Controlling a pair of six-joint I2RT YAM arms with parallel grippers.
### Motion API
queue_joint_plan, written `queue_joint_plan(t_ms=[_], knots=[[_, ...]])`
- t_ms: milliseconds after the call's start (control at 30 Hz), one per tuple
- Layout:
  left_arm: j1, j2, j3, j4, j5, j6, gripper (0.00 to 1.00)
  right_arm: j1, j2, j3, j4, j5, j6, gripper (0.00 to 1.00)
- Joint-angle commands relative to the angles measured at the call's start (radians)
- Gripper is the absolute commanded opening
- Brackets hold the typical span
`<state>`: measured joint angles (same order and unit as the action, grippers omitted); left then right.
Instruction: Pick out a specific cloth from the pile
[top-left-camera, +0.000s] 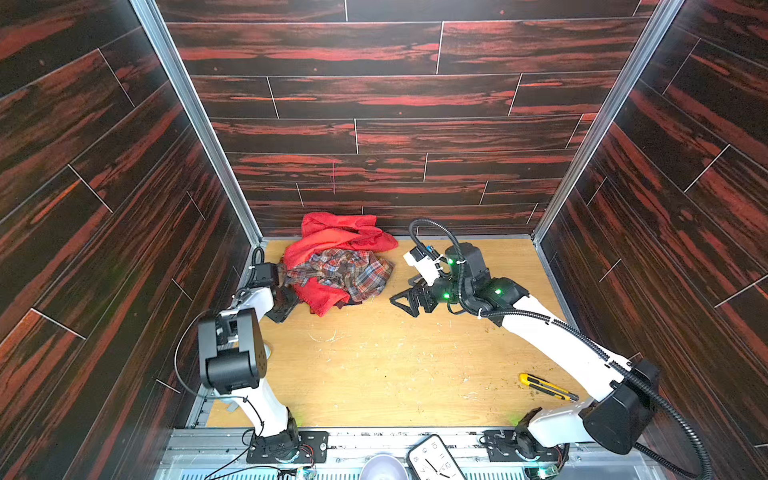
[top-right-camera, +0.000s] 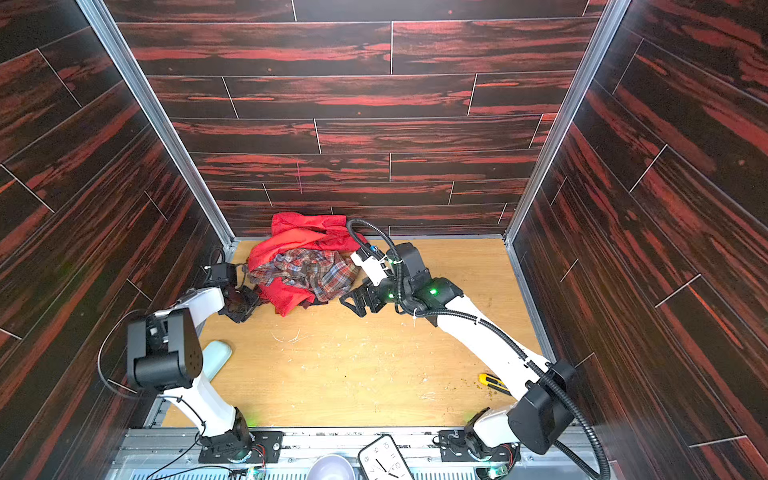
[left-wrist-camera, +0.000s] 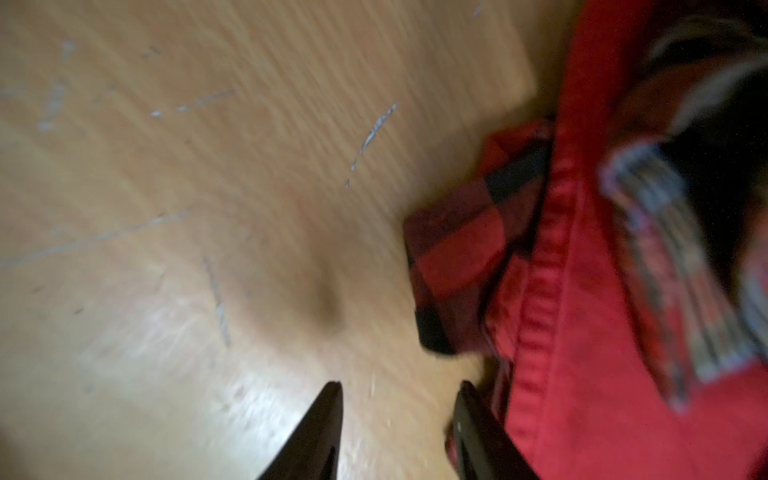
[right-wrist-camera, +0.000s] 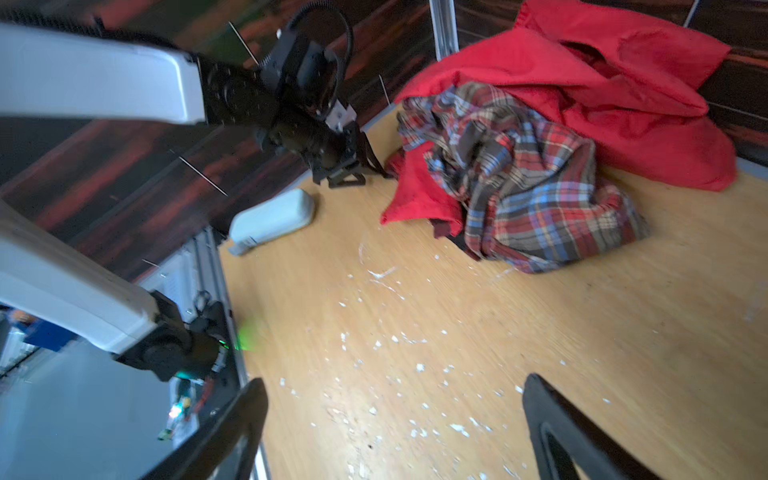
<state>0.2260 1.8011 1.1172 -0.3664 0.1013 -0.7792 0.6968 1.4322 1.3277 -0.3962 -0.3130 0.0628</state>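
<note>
1. Fingers (left-wrist-camera: 320, 440) of the left gripper (left-wrist-camera: 400, 386) stand partly parted and closing, with only bare bench (left-wrist-camera: 208, 208) between their tips. One tip is at the hem of the plain red cloth (left-wrist-camera: 582, 332); the blur hides whether it touches.
2. In both top views the left gripper sits low at the near-left side of the pile (top-left-camera: 332, 253).
3. Poking out from under the plain red cloth at the pile's near edge is the cloth (left-wrist-camera: 457, 249), in bold red and black squares. It lies just ahead of the left gripper's tips, and most of it is buried.
4. The pile sits at the bench's far edge, toward the far-left corner. Its red fabric rises against the back wall, and a plaid shirt (top-left-camera: 347, 272) is crumpled on top.
5. Near the pile's right side, apart from it, the right gripper (top-left-camera: 409, 301) hangs over scratched bare wood. Its fingers (right-wrist-camera: 232, 428) are spread wide and grasp nothing.
6. A yellow utility knife (top-left-camera: 546, 386) lies toward the near-right corner, beside the right arm.
7. A pale case (top-right-camera: 218, 357) lies along the bench's left edge.
</note>
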Motion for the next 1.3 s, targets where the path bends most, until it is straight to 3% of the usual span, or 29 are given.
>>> queue_joint_plan(t_ms=[0, 733, 833, 967, 1133, 1267], knots=[[0.007, 0.022, 0.041, -0.010, -0.032, -0.028, 0.46, 0.004, 0.024, 0.022, -0.052, 0.014, -0.053, 0.97], [0.008, 0.146, 0.095, 0.093, -0.013, -0.083, 0.44, 0.004, 0.082, 0.058, -0.063, 0.003, -0.062, 0.97], [0.007, 0.173, 0.115, 0.048, -0.006, -0.087, 0.33, 0.003, 0.092, 0.068, -0.070, 0.000, -0.062, 0.97], [0.008, 0.172, 0.097, 0.047, -0.010, -0.091, 0.27, 0.003, 0.094, 0.067, -0.072, 0.003, -0.063, 0.97], [0.007, 0.173, 0.087, 0.073, 0.009, -0.078, 0.00, 0.003, 0.096, 0.077, -0.085, 0.010, -0.067, 0.97], [0.008, 0.094, 0.042, 0.125, -0.005, -0.070, 0.00, 0.003, 0.087, 0.073, -0.087, 0.032, -0.074, 0.97]])
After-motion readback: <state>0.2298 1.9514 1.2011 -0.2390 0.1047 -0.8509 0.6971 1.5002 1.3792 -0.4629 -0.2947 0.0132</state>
